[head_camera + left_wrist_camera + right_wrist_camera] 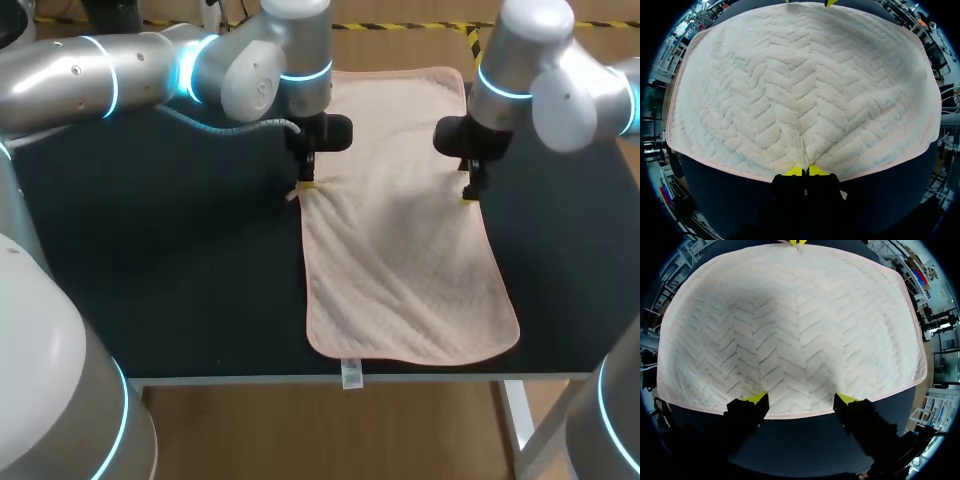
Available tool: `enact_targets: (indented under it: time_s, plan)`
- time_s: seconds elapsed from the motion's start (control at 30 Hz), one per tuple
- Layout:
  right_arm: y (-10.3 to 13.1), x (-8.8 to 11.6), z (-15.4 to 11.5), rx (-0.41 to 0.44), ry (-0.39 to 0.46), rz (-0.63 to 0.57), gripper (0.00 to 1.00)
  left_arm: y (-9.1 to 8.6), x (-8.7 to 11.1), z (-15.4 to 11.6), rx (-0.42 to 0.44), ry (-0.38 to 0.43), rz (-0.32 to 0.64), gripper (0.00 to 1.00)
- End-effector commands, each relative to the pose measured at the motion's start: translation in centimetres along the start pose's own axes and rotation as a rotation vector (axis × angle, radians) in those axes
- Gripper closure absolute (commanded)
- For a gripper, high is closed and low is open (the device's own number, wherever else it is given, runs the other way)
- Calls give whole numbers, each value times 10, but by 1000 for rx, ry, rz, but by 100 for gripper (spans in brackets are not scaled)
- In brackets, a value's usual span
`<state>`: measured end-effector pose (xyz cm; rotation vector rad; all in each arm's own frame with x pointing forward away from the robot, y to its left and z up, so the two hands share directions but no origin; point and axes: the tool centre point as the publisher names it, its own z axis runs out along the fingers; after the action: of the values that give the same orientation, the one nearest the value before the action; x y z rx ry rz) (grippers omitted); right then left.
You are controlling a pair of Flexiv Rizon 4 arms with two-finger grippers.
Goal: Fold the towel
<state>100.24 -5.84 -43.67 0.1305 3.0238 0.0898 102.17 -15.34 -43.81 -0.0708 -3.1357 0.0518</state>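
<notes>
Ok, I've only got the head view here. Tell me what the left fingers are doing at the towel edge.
Observer: In the left wrist view the left gripper has its fingers closed together on the towel edge, and a small ridge of cloth runs up from the pinch.
Operator: Now report the right side.
Observer: In the right wrist view the right gripper stands wide open. Its two yellow tips sit far apart at the towel's edge with nothing pinched between them.
</notes>
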Motion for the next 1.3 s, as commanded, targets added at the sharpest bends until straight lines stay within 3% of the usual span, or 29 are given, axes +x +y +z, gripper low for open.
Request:
enact_targets:
  time_s: [0.03, 0.2, 0.23, 0.27, 1.0, 1.13, 1.3]
  plan:
    - [2, -7, 11, 1, 10, -8, 0, 1, -1, 2, -5, 6, -1, 100]
    - [-3, -7, 19, 8, 14, -20, 0, 0, -1, 3, -7, 8, 2, 100]
    - [-4, -7, 19, 8, 15, -21, 71, 0, -1, 3, -6, 8, 3, 100]
    - [-4, -7, 19, 6, 16, -26, 100, 0, -1, 3, -5, 8, 2, 100]
    - [-6, -15, -6, -11, -51, 5, 100, 3, -5, -6, 3, -9, -11, 100]
    - [-5, -19, -22, -20, -86, -4, 100, 6, -8, -19, 8, -39, -21, 100]
    - [-1, -28, -57, -40, -169, -33, 100, 16, -13, -53, 27, -111, -37, 100]
